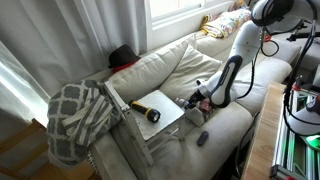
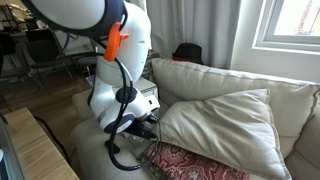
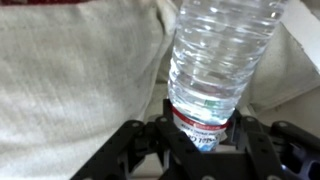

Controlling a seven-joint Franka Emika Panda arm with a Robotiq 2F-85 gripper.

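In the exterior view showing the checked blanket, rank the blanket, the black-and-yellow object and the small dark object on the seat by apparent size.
1. checked blanket, clearly largest, though it also looks nearer the camera
2. black-and-yellow object
3. small dark object, smallest

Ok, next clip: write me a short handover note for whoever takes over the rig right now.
Gripper: shut on the water bottle, gripping its neck end.
Bottle: clear plastic, free end pointing toward the wrist camera over the beige sofa cushion. I cannot tell whether it rests on the cushion.
Done: bottle grasped.
Left: bottle not yet released or set down.
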